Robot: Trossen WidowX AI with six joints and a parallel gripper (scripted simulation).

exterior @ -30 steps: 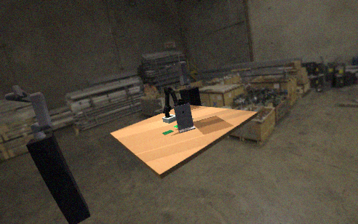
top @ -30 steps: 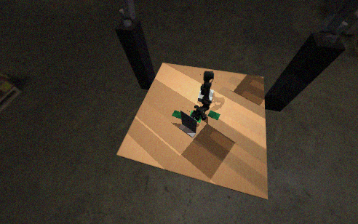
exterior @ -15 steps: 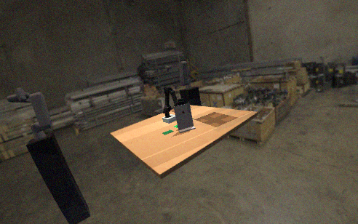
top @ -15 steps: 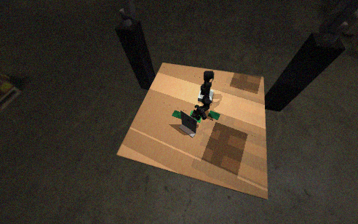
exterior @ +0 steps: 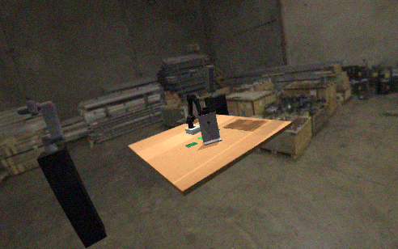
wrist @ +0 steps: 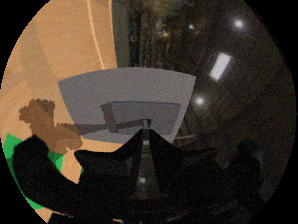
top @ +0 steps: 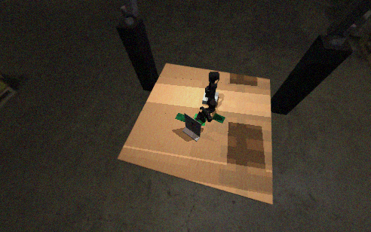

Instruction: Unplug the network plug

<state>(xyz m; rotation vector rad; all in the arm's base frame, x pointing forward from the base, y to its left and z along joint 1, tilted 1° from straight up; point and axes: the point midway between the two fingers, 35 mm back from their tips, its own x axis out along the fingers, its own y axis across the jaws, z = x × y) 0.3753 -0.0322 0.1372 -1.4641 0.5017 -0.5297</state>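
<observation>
The upright grey panel (top: pixel 193 126) (exterior: pixel 210 130) (wrist: pixel 125 86) stands on the table, with a raised block on the face toward the arm. My gripper (wrist: pixel 145 131) is at that face, its black fingers nearly together and shut on the plug (wrist: pixel 146 123). Only a small grey end of the plug shows beyond the fingertips, against the block. The socket opening and the tab are hidden or too small to make out. Green patches (top: pixel 219 118) (exterior: pixel 191 145) lie on the table behind the panel and beside the arm; which one is the marked square, I cannot tell.
The wooden table (top: pixel 151 135) (exterior: pixel 170 162) bears the arm's pale base (exterior: pixel 192 130) behind the panel. Dark shadows fall on the table, and the arm's shadow crosses the panel. Tall black pedestals (top: pixel 139 56) (top: pixel 311 75) stand beyond the table's edges.
</observation>
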